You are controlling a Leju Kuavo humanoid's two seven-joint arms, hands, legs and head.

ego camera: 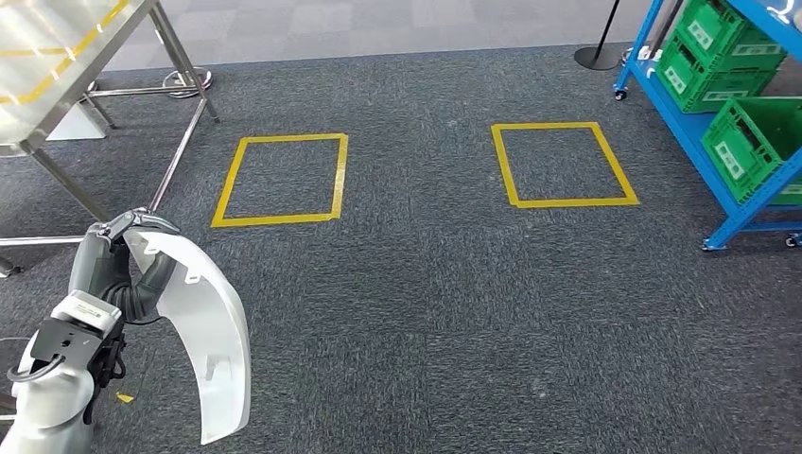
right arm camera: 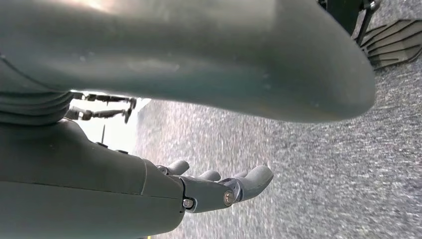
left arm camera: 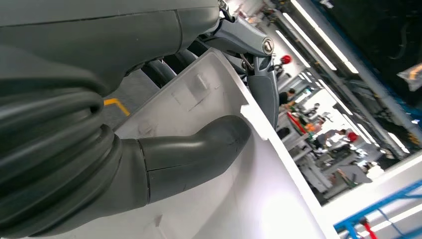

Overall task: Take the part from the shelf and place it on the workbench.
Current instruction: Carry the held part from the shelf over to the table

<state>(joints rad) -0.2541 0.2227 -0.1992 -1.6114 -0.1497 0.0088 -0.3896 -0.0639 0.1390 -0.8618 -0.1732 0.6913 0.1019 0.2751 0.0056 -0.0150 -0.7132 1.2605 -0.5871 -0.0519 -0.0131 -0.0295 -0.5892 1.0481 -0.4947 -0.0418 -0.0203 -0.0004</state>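
A curved white plastic part (ego camera: 203, 326) hangs over the carpet at the lower left of the head view, and my left hand (ego camera: 118, 265) grips its upper end. In the left wrist view the thumb (left arm camera: 199, 149) presses on the part's inner white face (left arm camera: 239, 189) while darker fingers (left arm camera: 261, 84) wrap over its edge. My right hand (right arm camera: 219, 189) hangs over the carpet with its fingers nearly straight and nothing in them. The steel workbench (ego camera: 57, 57) stands at the upper left. The blue shelf (ego camera: 705, 142) is at the far right.
Two yellow tape squares (ego camera: 284, 180) (ego camera: 563, 163) mark the grey carpet ahead. Green crates (ego camera: 757, 142) sit on the blue shelf. The workbench legs (ego camera: 180, 142) and a black post base (ego camera: 598, 59) stand on the floor.
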